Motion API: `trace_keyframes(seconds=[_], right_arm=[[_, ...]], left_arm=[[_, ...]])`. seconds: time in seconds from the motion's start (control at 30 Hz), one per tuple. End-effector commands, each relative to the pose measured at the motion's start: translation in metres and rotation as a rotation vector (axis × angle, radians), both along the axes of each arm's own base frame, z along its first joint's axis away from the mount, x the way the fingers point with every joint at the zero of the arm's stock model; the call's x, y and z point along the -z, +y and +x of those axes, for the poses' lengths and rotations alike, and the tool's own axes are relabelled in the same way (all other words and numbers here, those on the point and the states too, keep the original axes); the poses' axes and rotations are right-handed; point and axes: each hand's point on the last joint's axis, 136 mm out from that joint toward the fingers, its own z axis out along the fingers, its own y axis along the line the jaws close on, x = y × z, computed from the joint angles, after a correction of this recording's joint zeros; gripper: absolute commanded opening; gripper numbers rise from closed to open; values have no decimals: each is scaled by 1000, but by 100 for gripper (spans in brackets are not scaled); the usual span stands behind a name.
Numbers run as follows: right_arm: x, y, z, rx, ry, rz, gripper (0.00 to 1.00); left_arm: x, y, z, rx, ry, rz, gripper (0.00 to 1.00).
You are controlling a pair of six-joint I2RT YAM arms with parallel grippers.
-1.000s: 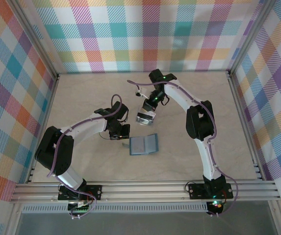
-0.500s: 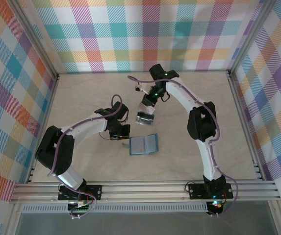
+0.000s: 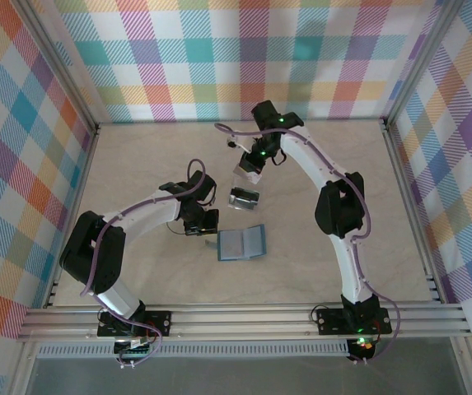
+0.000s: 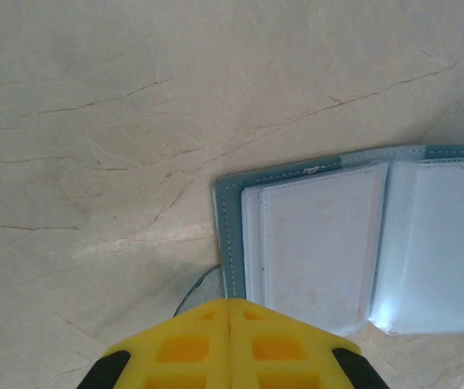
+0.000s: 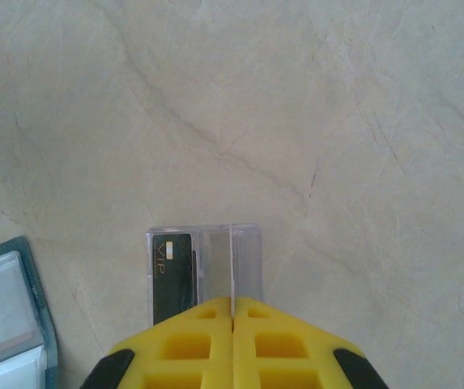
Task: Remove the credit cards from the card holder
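The teal card holder (image 3: 241, 243) lies open on the table, its pale slotted inside (image 4: 317, 243) facing up; a corner of it shows in the right wrist view (image 5: 5, 312). My left gripper (image 3: 202, 222) is shut, its yellow tip (image 4: 230, 303) at the holder's left edge; I cannot tell if it touches. My right gripper (image 3: 247, 174) is shut on a thin clear lid (image 5: 232, 263), held edge-on above a clear plastic tray (image 5: 248, 243). A dark credit card (image 5: 172, 275) marked VIP lies in that tray (image 3: 244, 197).
Plaid walls (image 3: 30, 164) close in the beige table (image 3: 338, 153) on three sides. An aluminium rail (image 3: 244, 317) runs along the near edge by the arm bases.
My right gripper has drawn away from the clear tray toward the far wall, still shut on the thin lid. The left arm and the card holder have stayed put.
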Motion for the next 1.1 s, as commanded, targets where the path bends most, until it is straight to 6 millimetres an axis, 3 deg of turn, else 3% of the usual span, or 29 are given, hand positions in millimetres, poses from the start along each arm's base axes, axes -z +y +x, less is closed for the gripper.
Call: trace_keyframes(seconds=[0.0, 0.33, 0.43, 0.7, 0.9, 1.07], right_arm=[[25, -1, -16, -56, 85, -58, 0], [38, 6, -15, -67, 88, -65, 7], [37, 5, -9, -46, 61, -76, 21], [-2, -7, 7, 110, -114, -110, 31], [-27, -22, 3, 293, -156, -86, 37], [-21, -30, -13, 488, -54, -15, 42]], left_arm=[[0, 2, 1, 7, 18, 2, 7], [0, 3, 0, 5, 16, 5, 7], [1, 5, 0, 4, 16, 9, 7], [0, 5, 1, 1, 10, 12, 7], [1, 4, 2, 0, 8, 9, 7], [0, 3, 4, 0, 0, 6, 7]])
